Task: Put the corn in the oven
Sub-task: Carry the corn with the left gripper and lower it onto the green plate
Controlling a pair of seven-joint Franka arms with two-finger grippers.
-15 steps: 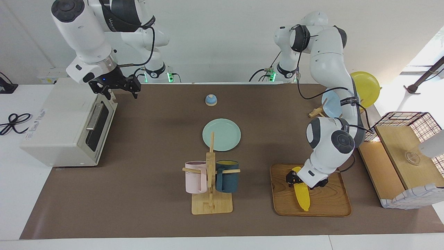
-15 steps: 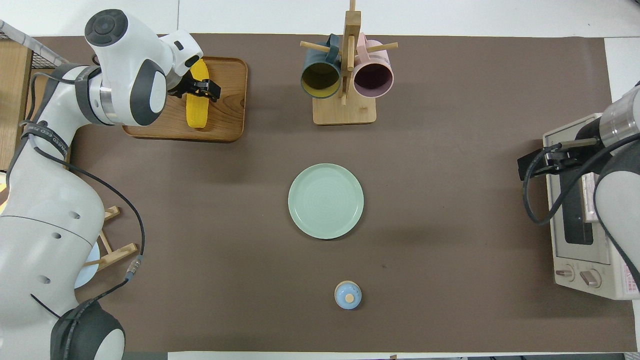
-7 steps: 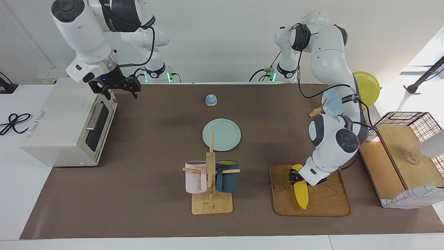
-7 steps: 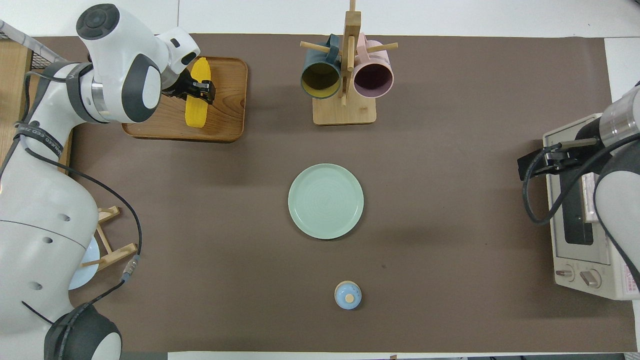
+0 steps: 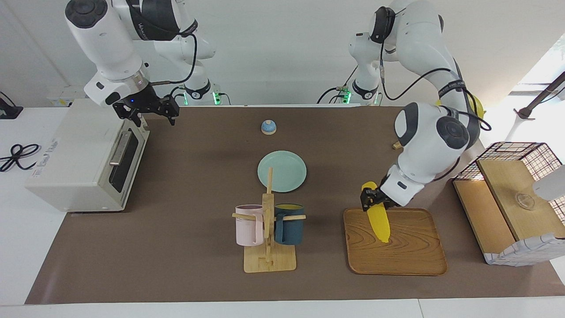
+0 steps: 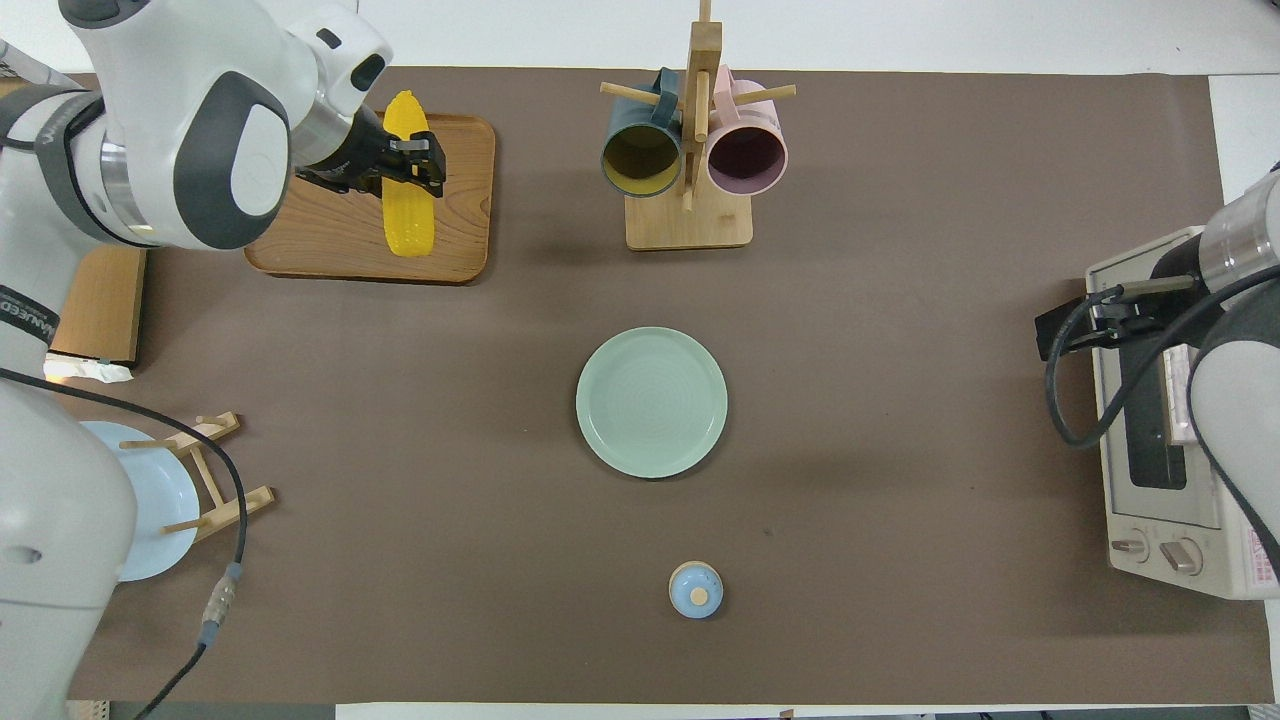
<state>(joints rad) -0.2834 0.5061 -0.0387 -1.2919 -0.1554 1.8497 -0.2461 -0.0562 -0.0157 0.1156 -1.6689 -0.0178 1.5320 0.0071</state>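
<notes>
Corn (image 5: 378,219) in left gripper (image 5: 370,201) above tray (image 5: 415,258)

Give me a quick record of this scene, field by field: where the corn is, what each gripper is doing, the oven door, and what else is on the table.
corn: held near one end by the left gripper, lifted over the wooden tray, hanging tilted
left gripper: jaws shut on the corn
right gripper: waits above the oven, jaws open, empty
oven door: closed
centre: green plate
mug rack: pink and dark blue mugs hanging
near robots: small blue bell
</notes>
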